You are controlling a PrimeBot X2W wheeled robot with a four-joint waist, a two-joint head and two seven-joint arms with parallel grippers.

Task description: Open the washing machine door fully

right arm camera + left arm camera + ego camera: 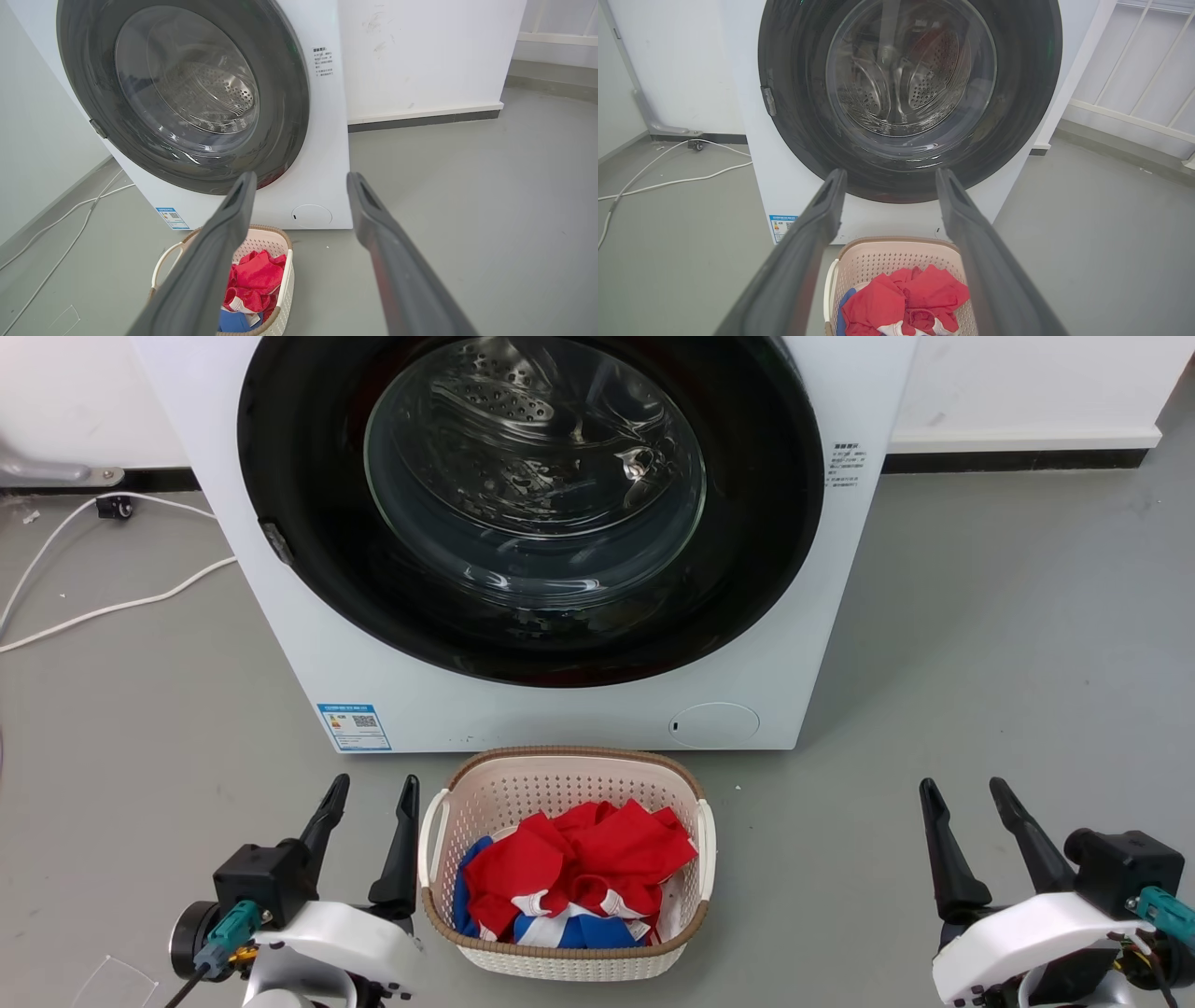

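The large round, glossy black-rimmed washing machine door (530,504) with its clear glass bowl sits at the upper centre of the head view, shut flat against the white boxy washing machine (308,653). The left gripper (373,789) at lower left and the right gripper (963,789) at lower right have their jaws apart and hold nothing. Between them, a cream perforated plastic basket (560,753) holds red and blue clothes (579,868).

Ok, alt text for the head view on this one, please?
The washing machine door, shut, spans the front of the white washing machine, with a laundry basket of red and blue clothes on the grey floor before it. The left claw and right claw, both open, sit at the lower corners, touching nothing.
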